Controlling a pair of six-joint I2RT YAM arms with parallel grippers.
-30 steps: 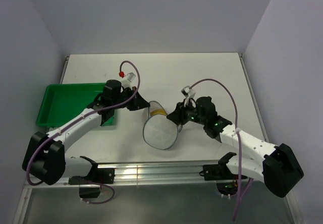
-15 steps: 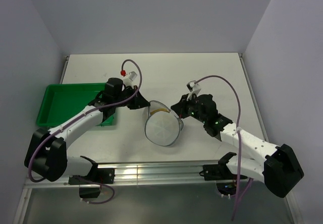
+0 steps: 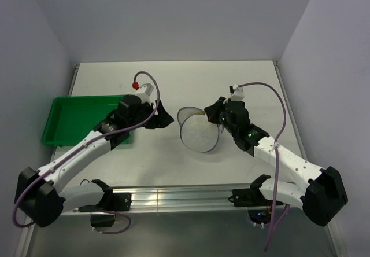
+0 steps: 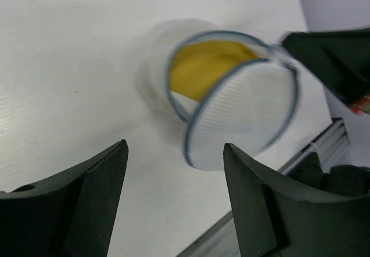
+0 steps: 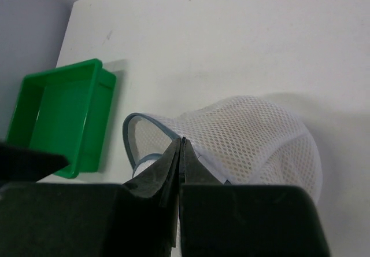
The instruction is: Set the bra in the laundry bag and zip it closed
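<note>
Laundry bag (image 3: 199, 134), bra (image 4: 205, 66) inside, not yet zipped, is being pinched by right end effector (image 5: 180, 143), left end effector (image 4: 174, 153) gaping.

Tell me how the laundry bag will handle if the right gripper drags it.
Probably floppy: the laundry bag is soft mesh, pinched at its rim by the right gripper. Likely light, since it holds only the bra. Unzipped, it may flap open.

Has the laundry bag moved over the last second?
Yes. The laundry bag has shifted rightward and slightly farther back, away from the green tray, held by the right gripper.
</note>
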